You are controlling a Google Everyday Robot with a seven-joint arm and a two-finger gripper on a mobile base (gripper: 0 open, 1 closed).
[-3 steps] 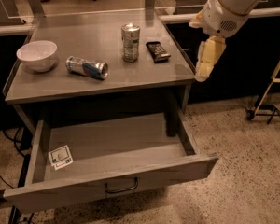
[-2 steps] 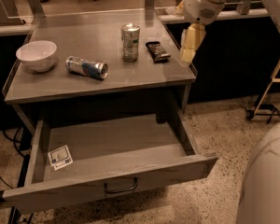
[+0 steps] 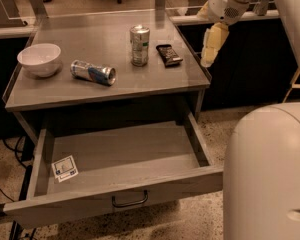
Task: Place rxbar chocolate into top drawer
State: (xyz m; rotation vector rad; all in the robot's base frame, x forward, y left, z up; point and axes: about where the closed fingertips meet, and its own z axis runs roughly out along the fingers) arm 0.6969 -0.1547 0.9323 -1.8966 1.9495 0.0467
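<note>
The rxbar chocolate (image 3: 169, 54) is a small dark flat bar lying on the grey table top (image 3: 65, 95), near its right edge and just right of an upright silver can (image 3: 139, 45). My gripper (image 3: 210, 46) hangs pointing down off the table's right edge, to the right of the bar and a little above the table top, holding nothing. The top drawer (image 3: 115, 196) is pulled out below the table. It has a dark curved handle (image 3: 130, 202) on its front and a white sticker (image 3: 65, 168) inside at the left.
A second can (image 3: 93, 72) lies on its side left of the upright one. A white bowl (image 3: 39, 59) stands at the table's left. My pale robot body (image 3: 267, 174) fills the lower right. Office chairs stand far behind.
My gripper has moved left from beside the table's right side to close by its right edge near the bar. My body has come into view at the right.
</note>
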